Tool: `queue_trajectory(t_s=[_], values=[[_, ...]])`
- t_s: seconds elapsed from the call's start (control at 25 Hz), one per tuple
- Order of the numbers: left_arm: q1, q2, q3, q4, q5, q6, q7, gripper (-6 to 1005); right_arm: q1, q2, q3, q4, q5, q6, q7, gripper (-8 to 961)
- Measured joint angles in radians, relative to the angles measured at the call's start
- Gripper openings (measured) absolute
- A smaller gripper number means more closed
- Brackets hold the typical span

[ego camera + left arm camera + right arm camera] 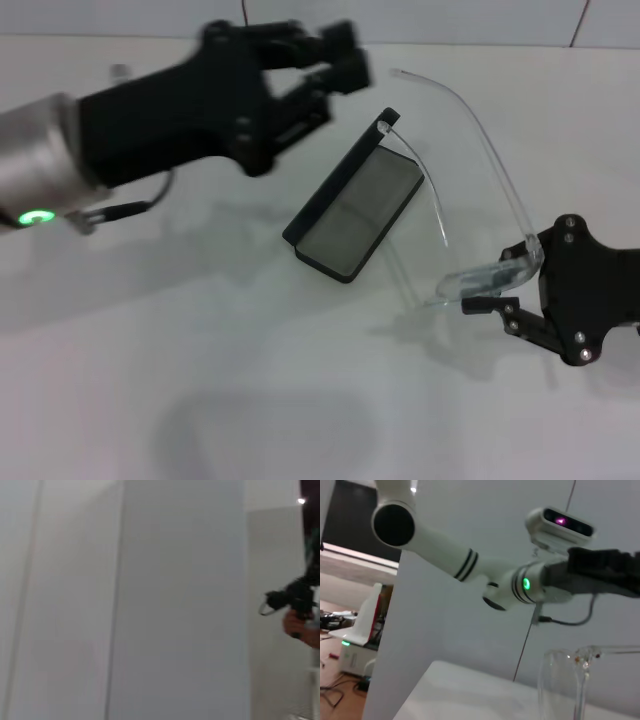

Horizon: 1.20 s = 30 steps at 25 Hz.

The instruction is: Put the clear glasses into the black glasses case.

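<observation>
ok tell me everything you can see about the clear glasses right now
The fully transparent plastic glasses have a wide one-piece lens and thin clear arms. They are held tilted above the white table, gripped at one end by the right claw. One arm tip is in the air above the upright lid edge of the open black hard-shell glasses case. They are not yet inside it. The left claw hovers nearby, not touching them.

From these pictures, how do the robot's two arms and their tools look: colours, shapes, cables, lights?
The left tool is matte black with angular linked fingers on a thick black wrist. Behind it comes a silver-grey cuff carrying a glowing green ring, and a thin cable loops under it. In the right wrist view that arm is white with round joints and black stripes. The right tool is black too, with silver screws on its linkage.
</observation>
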Motion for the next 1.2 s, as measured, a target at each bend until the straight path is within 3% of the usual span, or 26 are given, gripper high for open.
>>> queue_trajectory(t_s=[0.2,0.44,1.2], values=[[-0.061,0.000,0.100,-0.001,0.024,-0.081,0.001,191,0.008,0.000,-0.005,0.047,0.005,-0.003,-0.025,109],[-0.087,-0.001,0.176,0.000,0.059,-0.134,0.001,51,0.011,0.001,-0.022,0.052,-0.005,0.011,-0.027,108],[-0.098,-0.003,0.261,-0.010,0.099,-0.215,0.003,57,0.051,0.000,-0.053,0.045,0.002,0.034,-0.022,108]])
